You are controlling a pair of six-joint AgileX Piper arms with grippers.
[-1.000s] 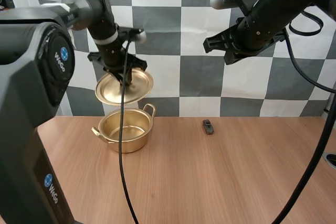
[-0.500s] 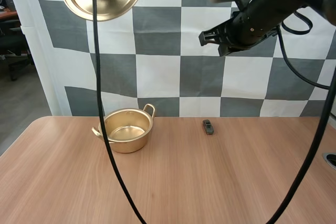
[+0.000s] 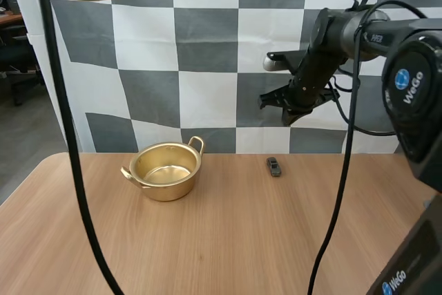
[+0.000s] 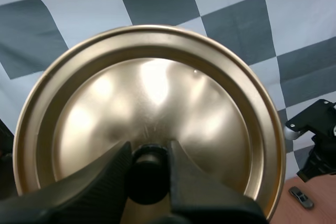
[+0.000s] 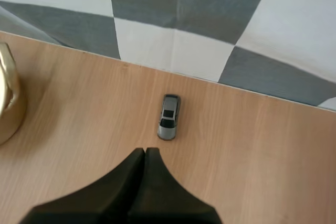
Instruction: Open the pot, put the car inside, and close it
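My left gripper (image 4: 149,153) clamps the lid (image 4: 157,87) well above the pot (image 3: 166,183). My right gripper (image 5: 144,153), fingers together, hangs over the car (image 5: 168,117)

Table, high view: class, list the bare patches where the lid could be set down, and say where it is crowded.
The table is bare across its near half, in front of the pot and car. Bare too: the strip between pot and car, and the stretch right of the car. Only the back left, around the pot, and the car's spot at the back middle are taken.
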